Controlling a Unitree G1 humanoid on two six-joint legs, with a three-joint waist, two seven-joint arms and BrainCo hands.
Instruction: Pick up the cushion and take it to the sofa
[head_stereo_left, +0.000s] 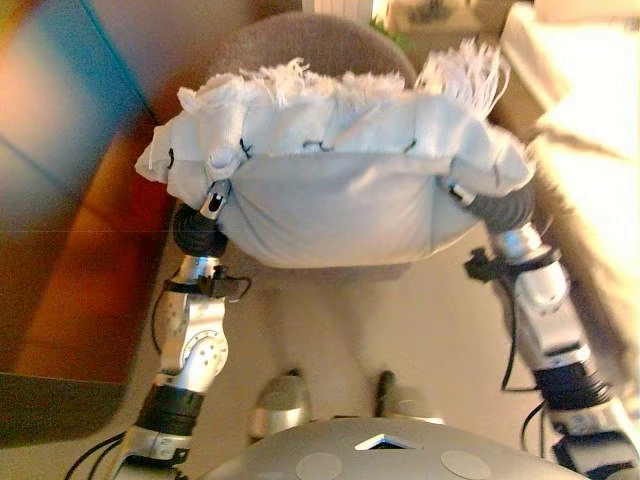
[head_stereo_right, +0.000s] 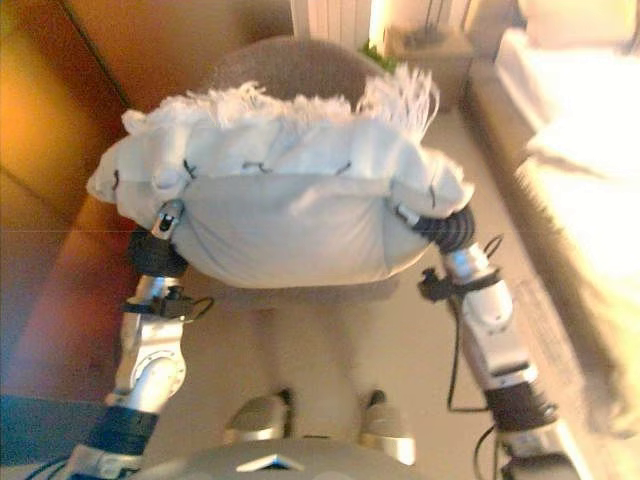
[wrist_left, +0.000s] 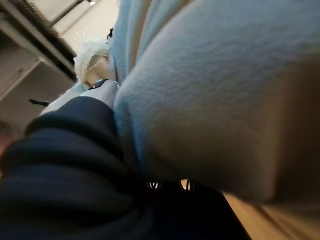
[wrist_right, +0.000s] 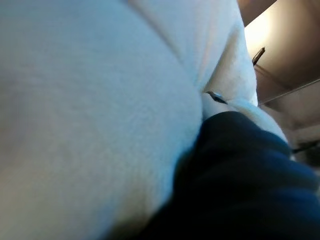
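Carrying white fringed cushion (head_stereo_left: 335, 190) between left hand (head_stereo_left: 214, 203) and right hand (head_stereo_left: 462, 193), fingers buried in fabric, grip unreadable; round chair (head_stereo_left: 310, 45) beyond.

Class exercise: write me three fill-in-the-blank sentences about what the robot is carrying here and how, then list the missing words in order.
1. The robot carries a pale grey ____ between both arms.
2. The cushion has a ____ white fringe along its far edge.
3. The left hand and the right hand press against opposite ____ of the cushion.

Missing words: cushion; fluffy; ends
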